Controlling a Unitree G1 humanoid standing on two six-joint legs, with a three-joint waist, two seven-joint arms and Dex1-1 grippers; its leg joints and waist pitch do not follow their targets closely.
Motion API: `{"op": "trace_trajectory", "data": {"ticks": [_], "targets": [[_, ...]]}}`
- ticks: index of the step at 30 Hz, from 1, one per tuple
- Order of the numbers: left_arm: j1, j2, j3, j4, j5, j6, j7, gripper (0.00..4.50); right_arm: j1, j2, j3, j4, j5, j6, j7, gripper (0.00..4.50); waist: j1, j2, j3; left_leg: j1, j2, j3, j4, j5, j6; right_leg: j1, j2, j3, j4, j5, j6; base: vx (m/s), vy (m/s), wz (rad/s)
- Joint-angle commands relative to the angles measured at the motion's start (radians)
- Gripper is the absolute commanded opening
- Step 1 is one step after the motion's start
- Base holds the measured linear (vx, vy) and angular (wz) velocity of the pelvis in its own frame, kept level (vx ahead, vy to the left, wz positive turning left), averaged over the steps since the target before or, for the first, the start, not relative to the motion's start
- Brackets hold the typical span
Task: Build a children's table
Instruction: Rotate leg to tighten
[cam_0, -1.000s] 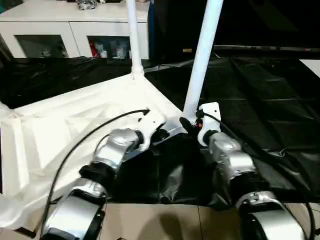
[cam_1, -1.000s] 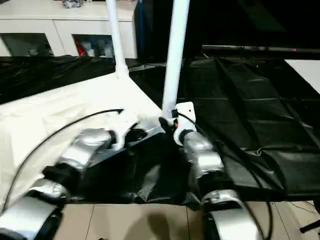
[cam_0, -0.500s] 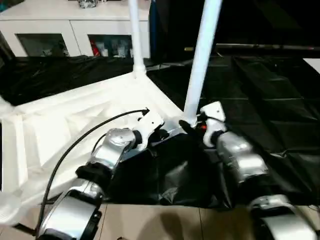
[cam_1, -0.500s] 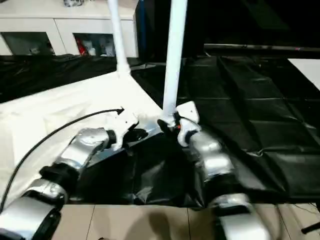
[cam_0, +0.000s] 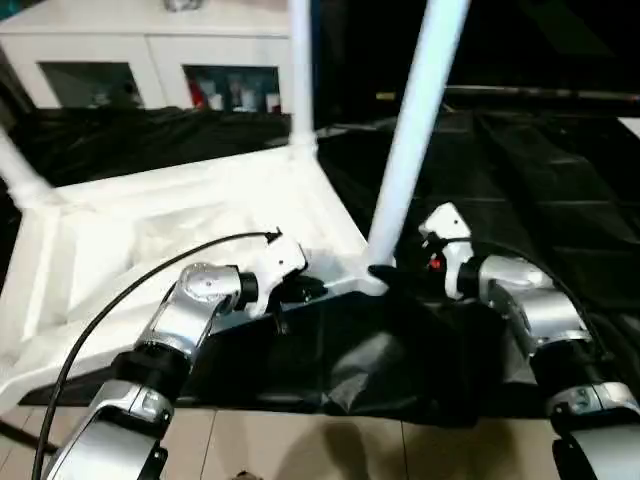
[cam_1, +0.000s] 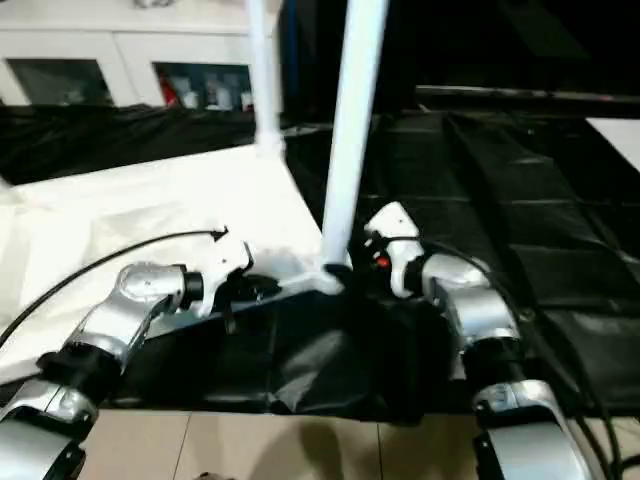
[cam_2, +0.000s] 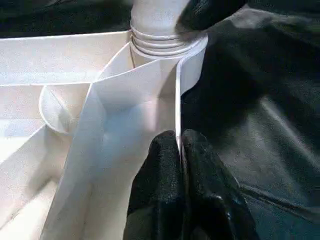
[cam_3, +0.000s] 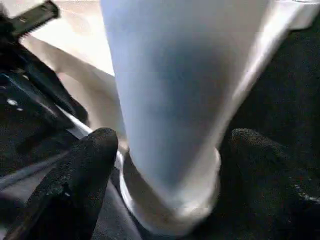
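Note:
The white tabletop (cam_0: 150, 230) lies upside down on black sheeting, ribs up. A tapered white leg (cam_0: 412, 150) stands in its near right corner socket (cam_2: 165, 42). A second leg (cam_0: 300, 75) rises at the far corner and a third leg (cam_0: 20, 170) at the left. My left gripper (cam_0: 303, 291) is shut on the tabletop's thin rim (cam_2: 176, 95) just short of that socket. My right gripper (cam_0: 385, 272) clasps the base of the near leg (cam_3: 175, 90), one fingertip (cam_3: 80, 175) on each side of its collar.
A white cabinet (cam_0: 150, 60) with glass doors stands at the back left. Black sheeting (cam_0: 540, 180) covers the work table to the right and in front of the tabletop. Tiled floor (cam_0: 330, 450) shows near my feet. A black cable (cam_0: 130, 290) loops over my left forearm.
The tabletop has turned, bringing the left leg into view. My right forearm has swung out to the right around the leg's base. The left gripper stays on the rim.

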Motion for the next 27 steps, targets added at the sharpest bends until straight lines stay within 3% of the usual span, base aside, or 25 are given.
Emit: {"op": "trace_trajectory", "data": {"ticks": [1, 7, 8, 11, 14, 22, 27], "targets": [[0.021, -0.006, -0.012, -0.025, -0.022, -0.001, -0.030, 0.00, -0.016, 0.005, 0.016, 0.021, -0.006, -0.004, 0.018, 3.87, 0.000, -0.021, -0.065, 0.020, 0.023, -0.006, -0.060, -0.238, 0.049, 0.045, -0.039, 0.023, -0.060, -0.237, -0.227, 0.000, 0.000, 0.00], [0.027, -0.004, -0.012, -0.046, -0.022, 0.017, -0.035, 0.00, -0.029, 0.023, 0.017, 0.055, -0.013, -0.011, 0.008, 3.87, 0.000, -0.020, -0.066, 0.019, 0.021, -0.007, -0.060, -0.229, 0.040, 0.047, -0.039, 0.024, -0.059, -0.231, -0.220, 0.000, 0.000, 0.00], [0.028, -0.003, -0.012, -0.048, -0.023, 0.019, -0.035, 0.00, -0.028, 0.024, 0.017, 0.051, -0.013, -0.009, 0.010, 3.61, -0.001, -0.018, -0.067, 0.018, 0.021, -0.007, -0.059, -0.220, 0.043, 0.048, -0.039, 0.024, -0.057, -0.209, -0.225, 0.000, 0.000, 0.00], [0.029, -0.001, -0.014, -0.051, -0.024, 0.023, -0.034, 0.00, -0.027, 0.023, 0.019, 0.051, -0.011, -0.009, 0.017, 3.52, 0.000, -0.017, -0.067, 0.019, 0.020, -0.006, -0.058, -0.217, 0.046, 0.048, -0.038, 0.023, -0.058, -0.206, -0.226, 0.000, 0.000, 0.00], [0.031, 0.000, -0.014, -0.054, -0.025, 0.026, -0.033, 0.00, -0.022, 0.023, 0.016, 0.048, -0.007, -0.009, 0.016, 3.10, -0.001, -0.018, -0.067, 0.019, 0.020, -0.006, -0.058, -0.223, 0.044, 0.048, -0.037, 0.023, -0.058, -0.205, -0.227, 0.000, 0.000, 0.00], [0.037, -0.002, -0.009, -0.057, -0.028, 0.036, -0.026, 0.00, 0.000, 0.034, 0.007, 0.035, 0.007, -0.007, 0.009, 2.70, -0.001, -0.013, -0.068, 0.020, 0.020, -0.007, -0.058, -0.225, 0.041, 0.049, -0.037, 0.023, -0.056, -0.196, -0.231, 0.000, 0.000, 0.00], [0.008, -0.033, 0.009, -0.009, -0.009, 0.051, 0.064, 0.00, 0.028, 0.082, -0.045, 0.036, 0.019, 0.005, -0.136, 2.66, -0.005, -0.014, -0.065, 0.021, 0.019, -0.007, -0.060, -0.238, 0.035, 0.046, -0.038, 0.024, -0.061, -0.223, -0.225, 0.000, 0.000, 0.00]]}}
